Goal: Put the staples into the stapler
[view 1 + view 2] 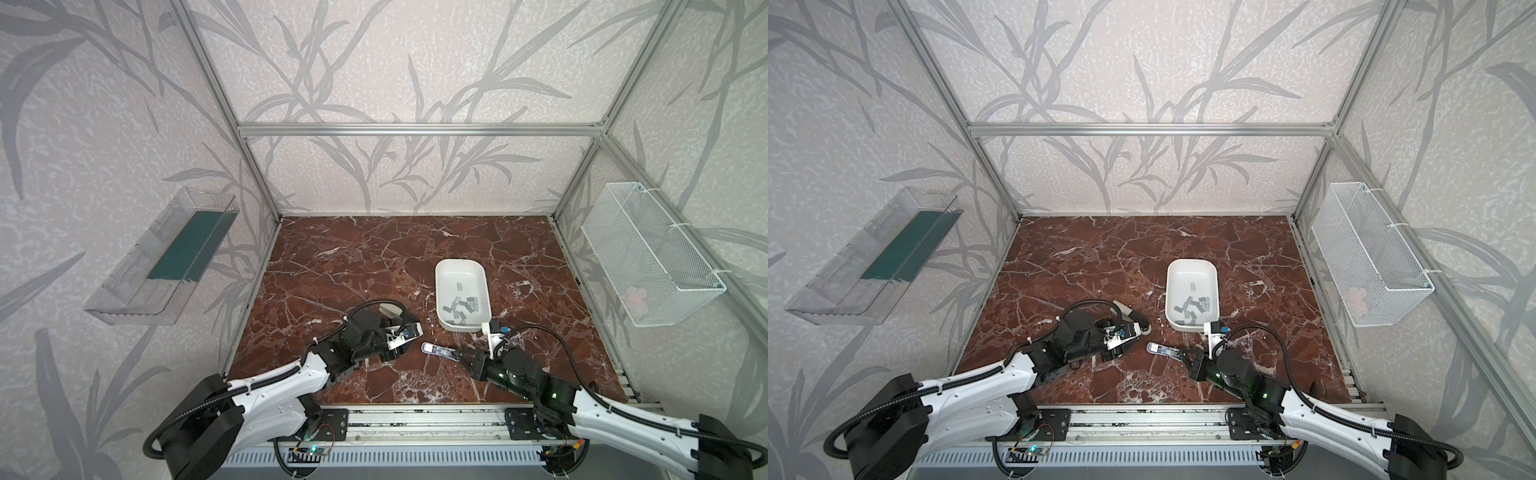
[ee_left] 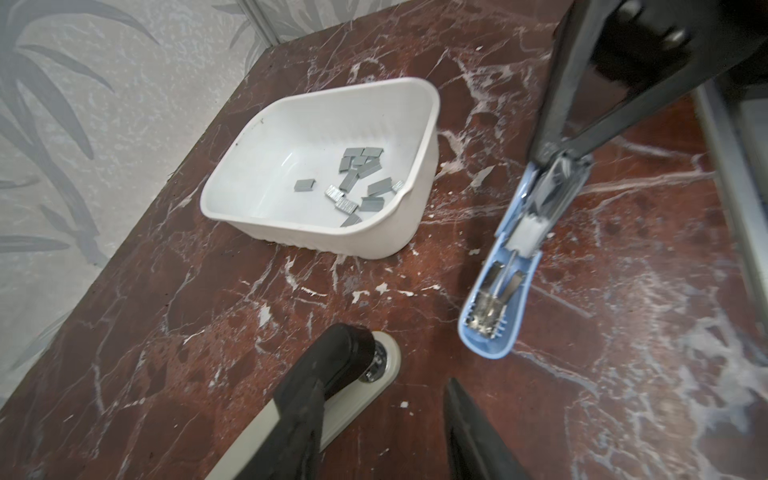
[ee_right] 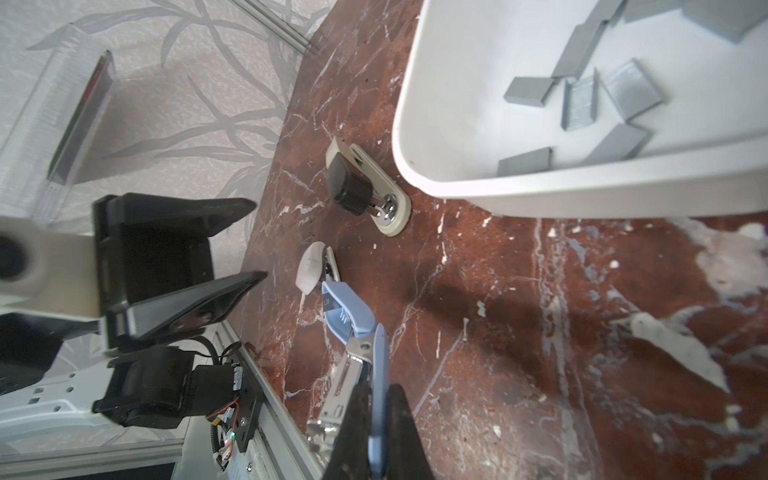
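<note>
Staples (image 1: pixel 462 305) lie loose in the white tub (image 1: pixel 442 266) in both top views, near the right arm. Left wrist view: blue stapler (image 2: pixel 498 291) hinged open above the table (image 2: pixel 208 332), magazine contents unclear. Right wrist view: right gripper (image 3: pixel 376 390) clamps the stapler's rear. The left gripper (image 3: pixel 259 239) has its jaws apart and empty. Loading apparently all ahead.

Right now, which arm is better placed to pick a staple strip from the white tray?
Probably left: the left gripper is open and empty, while the right gripper is shut on the blue stapler.
</note>
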Motion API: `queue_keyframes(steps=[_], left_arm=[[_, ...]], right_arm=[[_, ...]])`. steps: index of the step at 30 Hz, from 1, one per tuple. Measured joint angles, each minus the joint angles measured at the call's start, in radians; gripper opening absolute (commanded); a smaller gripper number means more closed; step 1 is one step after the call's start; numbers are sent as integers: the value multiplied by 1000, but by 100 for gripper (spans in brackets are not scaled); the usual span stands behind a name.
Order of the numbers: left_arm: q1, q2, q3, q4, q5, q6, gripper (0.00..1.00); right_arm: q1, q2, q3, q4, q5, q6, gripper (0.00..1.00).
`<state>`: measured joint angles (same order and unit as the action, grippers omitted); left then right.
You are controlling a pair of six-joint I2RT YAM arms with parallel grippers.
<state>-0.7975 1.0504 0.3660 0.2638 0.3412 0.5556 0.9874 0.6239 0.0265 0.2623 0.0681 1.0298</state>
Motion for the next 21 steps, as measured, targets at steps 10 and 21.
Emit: queue_keyframes(steps=[10, 21], left_arm=[[-109, 89, 65, -52, 183, 71, 52], [-179, 430, 196, -23, 148, 179, 53]], right_arm=[[0, 221, 13, 82, 2, 25, 0], [-1, 353, 43, 177, 5, 44, 4]])
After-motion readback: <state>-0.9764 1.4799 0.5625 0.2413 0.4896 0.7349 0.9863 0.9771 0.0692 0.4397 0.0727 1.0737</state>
